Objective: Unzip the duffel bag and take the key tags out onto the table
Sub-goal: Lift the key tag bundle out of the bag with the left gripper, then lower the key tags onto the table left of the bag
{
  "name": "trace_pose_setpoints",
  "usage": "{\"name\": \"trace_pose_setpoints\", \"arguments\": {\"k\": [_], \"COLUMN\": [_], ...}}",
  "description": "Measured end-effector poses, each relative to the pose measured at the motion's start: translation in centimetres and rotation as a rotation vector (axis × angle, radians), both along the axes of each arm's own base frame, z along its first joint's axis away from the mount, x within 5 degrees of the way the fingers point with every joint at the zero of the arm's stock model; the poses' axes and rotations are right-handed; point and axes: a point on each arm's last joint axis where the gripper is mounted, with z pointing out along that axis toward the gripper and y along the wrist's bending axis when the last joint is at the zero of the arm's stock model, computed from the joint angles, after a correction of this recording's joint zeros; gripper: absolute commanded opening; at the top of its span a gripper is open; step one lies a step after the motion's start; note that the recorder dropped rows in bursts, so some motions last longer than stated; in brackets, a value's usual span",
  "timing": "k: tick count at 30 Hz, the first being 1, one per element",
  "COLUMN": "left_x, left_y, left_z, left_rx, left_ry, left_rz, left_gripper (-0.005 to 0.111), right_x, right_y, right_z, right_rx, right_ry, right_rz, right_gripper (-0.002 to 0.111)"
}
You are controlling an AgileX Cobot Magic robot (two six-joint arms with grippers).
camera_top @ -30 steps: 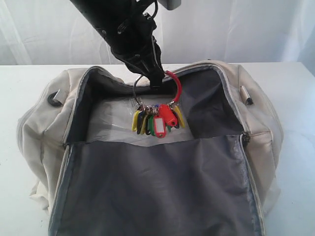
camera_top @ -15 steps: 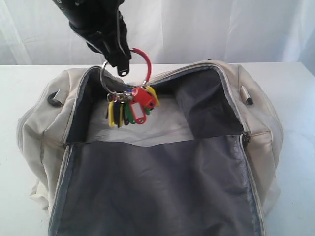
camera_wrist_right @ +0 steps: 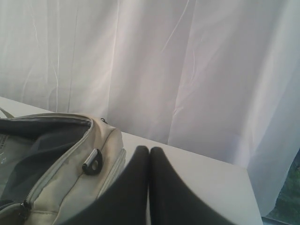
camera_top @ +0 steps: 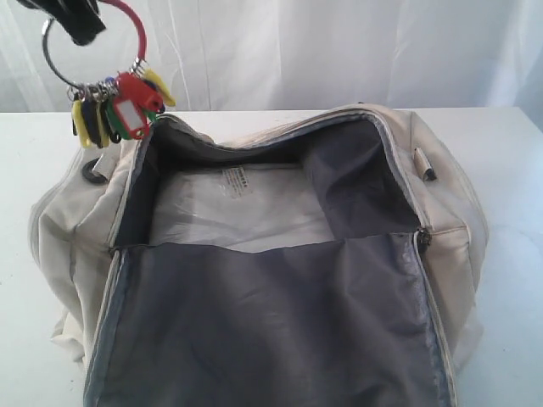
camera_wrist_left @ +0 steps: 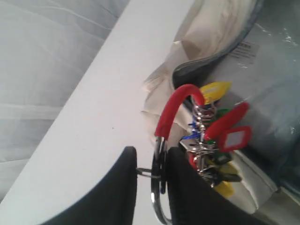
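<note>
1. The table [camera_top: 21, 144]: one, white, running out past the duffel bag on every side in view. Bare top lies just beyond the bag's left end, the likeliest landing place for the bunch.
2. The duffel bag [camera_top: 450, 212]: one, cream, with its main zip undone, its mouth gaping and grey lining showing. No tags are inside.
3. The left gripper [camera_wrist_left: 158, 171]: high over the bag's left rear corner, jaws narrowed to a slim gap and pinching the ring [camera_wrist_left: 172, 110]. It is clearly the arm nearer that bare patch.
4. The right gripper [camera_wrist_right: 149, 161]: off the bag's right end, fingers pressed together, holding nothing.
5. The key tags [camera_top: 119, 110]: one bunch on one ring, hanging straight down beneath the left claw, in the air above the bag's left rim and not yet on the table. Setting them down calls, I judge, for moving outward from the bag, then down. The tags overlap too much to count; red, yellow, green and blue show.
</note>
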Motion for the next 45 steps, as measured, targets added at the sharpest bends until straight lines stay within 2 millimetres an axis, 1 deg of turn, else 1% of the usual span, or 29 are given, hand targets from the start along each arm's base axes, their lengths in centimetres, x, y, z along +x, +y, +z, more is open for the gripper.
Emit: {"name": "trace_pose_setpoints", "arguments": {"k": [4, 11, 13, 15, 17, 20, 26, 28, 31, 37, 40, 42, 44, 45], "left_x": [-1.2, -2.7, -3.2, -3.6, -4.0, -4.7, -6.6, -7.2, -7.4, -7.2, -6.7, -6.0, -4.9, -3.7], "left_y": [2.1, 4.6, 5.2, 5.8, 6.2, 6.7, 7.8, 8.2, 8.6, 9.3, 9.7, 9.5, 8.8, 7.7], "left_z": [1.7, 3.4, 3.4, 2.9, 2.0, 0.1, -3.3, -4.8, -7.1, -12.1, -14.2, -15.5, -16.7, -17.8], "left_rx": [-0.038, -0.096, -0.101, -0.093, -0.075, -0.049, -0.024, -0.004, 0.045, 0.190, 0.243, 0.257, 0.241, 0.204], "left_ry": [-0.059, -0.114, -0.118, -0.107, -0.084, -0.032, 0.050, 0.084, 0.130, 0.214, 0.195, 0.159, 0.130, 0.110], "left_rz": [0.055, 0.117, 0.131, 0.142, 0.150, 0.161, 0.179, 0.188, 0.215, 0.294, 0.358, 0.369, 0.348, 0.317], "left_gripper": [0.000, 0.000, 0.000, 0.000, 0.000, 0.000, 0.000, 0.000, 0.000, 0.000, 0.000, 0.000, 0.000, 0.000], "right_x": [0.0, 0.0, 0.0, 0.0, 0.0, 0.0, 0.0, 0.0, 0.0, 0.0, 0.0, 0.0, 0.0, 0.0], "right_y": [0.0, 0.0, 0.0, 0.0, 0.0, 0.0, 0.0, 0.0, 0.0, 0.0, 0.0, 0.0, 0.0, 0.0], "right_z": [0.0, 0.0, 0.0, 0.0, 0.0, 0.0, 0.0, 0.0, 0.0, 0.0, 0.0, 0.0, 0.0, 0.0], "right_rx": [0.000, 0.000, 0.000, 0.000, 0.000, 0.000, 0.000, 0.000, 0.000, 0.000, 0.000, 0.000, 0.000, 0.000], "right_ry": [0.000, 0.001, 0.001, 0.001, 0.001, 0.001, 0.001, 0.001, 0.001, 0.001, 0.001, 0.001, 0.001, 0.001], "right_rz": [0.000, -0.002, -0.002, -0.002, -0.002, -0.002, -0.002, -0.002, -0.002, -0.002, -0.002, -0.002, -0.002, -0.002], "right_gripper": [0.000, 0.000, 0.000, 0.000, 0.000, 0.000, 0.000, 0.000, 0.000, 0.000, 0.000, 0.000, 0.000, 0.000]}}
